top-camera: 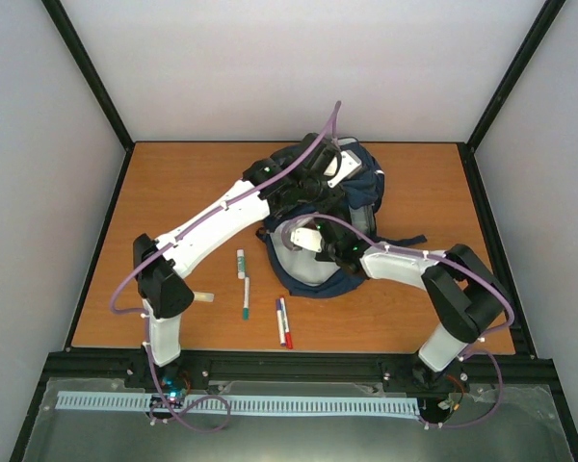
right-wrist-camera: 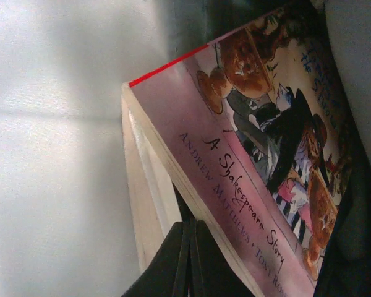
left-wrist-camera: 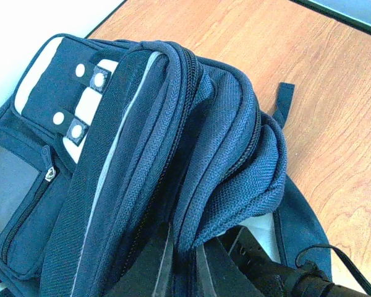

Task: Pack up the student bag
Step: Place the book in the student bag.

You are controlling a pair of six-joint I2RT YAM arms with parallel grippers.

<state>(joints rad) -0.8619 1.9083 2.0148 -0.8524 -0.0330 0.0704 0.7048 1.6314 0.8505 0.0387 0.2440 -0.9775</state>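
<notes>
On the wooden counter [top-camera: 173,183], toward its near edge and left of the middle, a short white marker [top-camera: 241,263] with a green cap is laid almost in line with a slim white pen [top-camera: 246,298] tipped in green, a small gap being left between them. A blue pen [top-camera: 280,320] and a red pen [top-camera: 286,327] are laid side by side just to their right, and a pale stick [top-camera: 203,297] is seen nearer the left edge, partly hidden. A paperback [right-wrist-camera: 253,154] with a pink illustrated cover, a red strip along one edge and the printed words "A Shakespeare Story" is shown close up, tilted.
</notes>
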